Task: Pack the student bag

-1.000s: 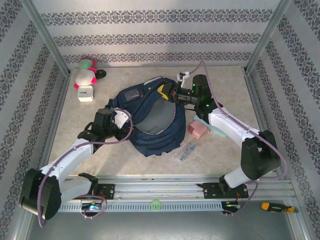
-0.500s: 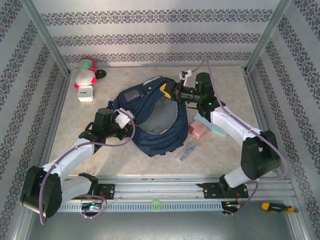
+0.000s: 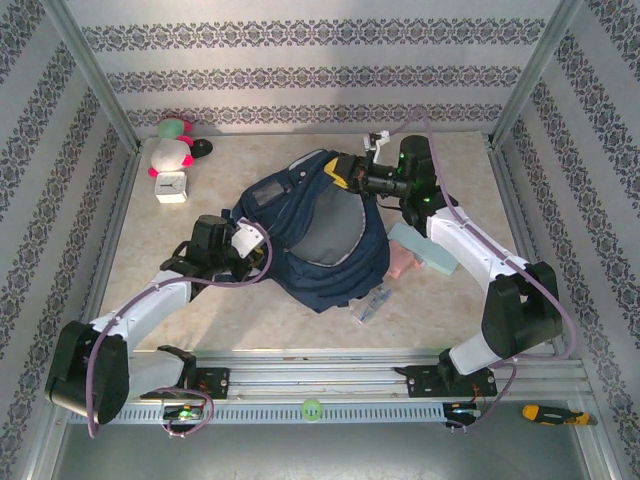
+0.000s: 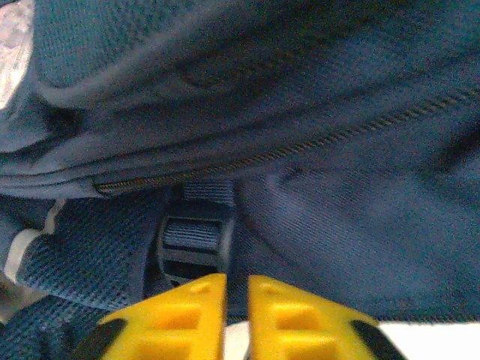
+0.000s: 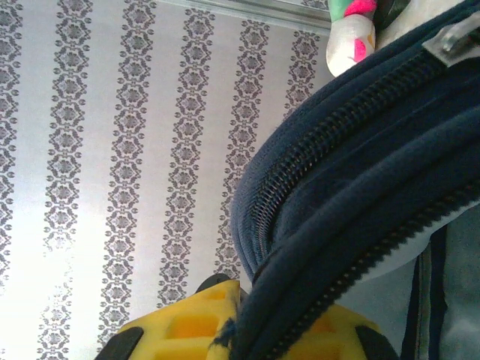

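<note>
Nearly at the middle of the top view lies the student bag (image 3: pixel 320 235), a navy-blue backpack on the table (image 3: pixel 260 312), with its mouth open so that the grey lining shows. The right claw (image 3: pixel 341 172) is at the upper edge of the bag and is closed on its zipper rim. In the right wrist view the rim of the bag (image 5: pixel 360 172) runs between the yellow fingers (image 5: pixel 196 309) of this claw (image 5: pixel 262 307). The left claw (image 3: pixel 260 244) is pressed against the left side of the bag. In the left wrist view its (image 4: pixel 237 279) fingers stand almost together with only a thin slit, just below a dark buckle (image 4: pixel 193 241) on the blue fabric (image 4: pixel 300 112); I cannot tell if it is closed or if it pinches something. Just right of the bag are a pink block (image 3: pixel 401 263) and a pale green box (image 3: pixel 428 251), and a small clear object (image 3: pixel 371 303) lies near the lower edge of the bag. In the upper left of the frame, well apart from the bag, are a plush toy (image 3: pixel 172 147) and a white cube (image 3: pixel 171 186). An orange and black screwdriver (image 3: pixel 548 413) lies at the lower right.
</note>
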You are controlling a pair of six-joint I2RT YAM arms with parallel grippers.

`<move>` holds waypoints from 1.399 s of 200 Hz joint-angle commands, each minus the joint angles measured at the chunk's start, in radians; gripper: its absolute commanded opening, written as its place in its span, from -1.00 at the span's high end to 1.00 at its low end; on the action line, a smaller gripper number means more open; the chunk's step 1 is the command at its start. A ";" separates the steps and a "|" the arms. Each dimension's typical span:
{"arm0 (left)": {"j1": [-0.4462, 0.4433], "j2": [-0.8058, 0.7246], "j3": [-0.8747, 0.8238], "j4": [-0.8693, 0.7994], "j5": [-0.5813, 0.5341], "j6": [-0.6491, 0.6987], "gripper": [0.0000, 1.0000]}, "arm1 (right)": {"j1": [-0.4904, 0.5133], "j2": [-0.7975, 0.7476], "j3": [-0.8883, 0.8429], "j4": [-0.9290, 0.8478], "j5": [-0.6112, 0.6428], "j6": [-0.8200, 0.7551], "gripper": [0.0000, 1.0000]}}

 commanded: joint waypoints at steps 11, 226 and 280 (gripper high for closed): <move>0.006 -0.102 -0.024 -0.064 0.201 0.113 0.08 | -0.010 -0.048 0.080 0.137 -0.051 -0.004 1.00; -0.104 0.051 -0.045 0.386 0.142 -0.269 0.53 | -0.003 -0.067 0.065 0.124 -0.031 -0.018 1.00; -0.116 0.025 -0.060 0.317 0.111 -0.247 0.95 | -0.002 -0.058 0.073 0.123 -0.035 -0.018 1.00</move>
